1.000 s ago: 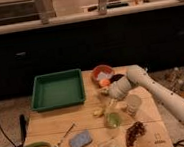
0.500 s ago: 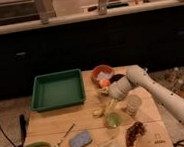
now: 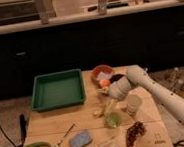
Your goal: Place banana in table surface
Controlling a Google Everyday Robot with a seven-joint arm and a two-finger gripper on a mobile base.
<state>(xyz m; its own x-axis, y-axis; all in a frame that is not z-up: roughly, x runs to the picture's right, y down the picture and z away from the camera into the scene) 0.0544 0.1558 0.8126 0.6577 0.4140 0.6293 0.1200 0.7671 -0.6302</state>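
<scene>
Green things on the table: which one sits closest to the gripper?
The round yellow-green cup, just below the gripper. The green tray lies far left; the long green vegetable sits at the front-left corner.

Claw [image 3: 109,105] — low, open, mid-table

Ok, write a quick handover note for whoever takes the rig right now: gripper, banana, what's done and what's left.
Gripper: open, holding nothing, pointing down over the middle of the table surface, just above and right of the banana.
Banana: lying on the tabletop beside the round yellow-green cup, free of the gripper.
Nearby: green tray at back left, orange bowl behind the arm, blue sponge near the front.
Done: banana appears to be placed on the table.
Left: lift the arm away without knocking the banana or the cup.
</scene>
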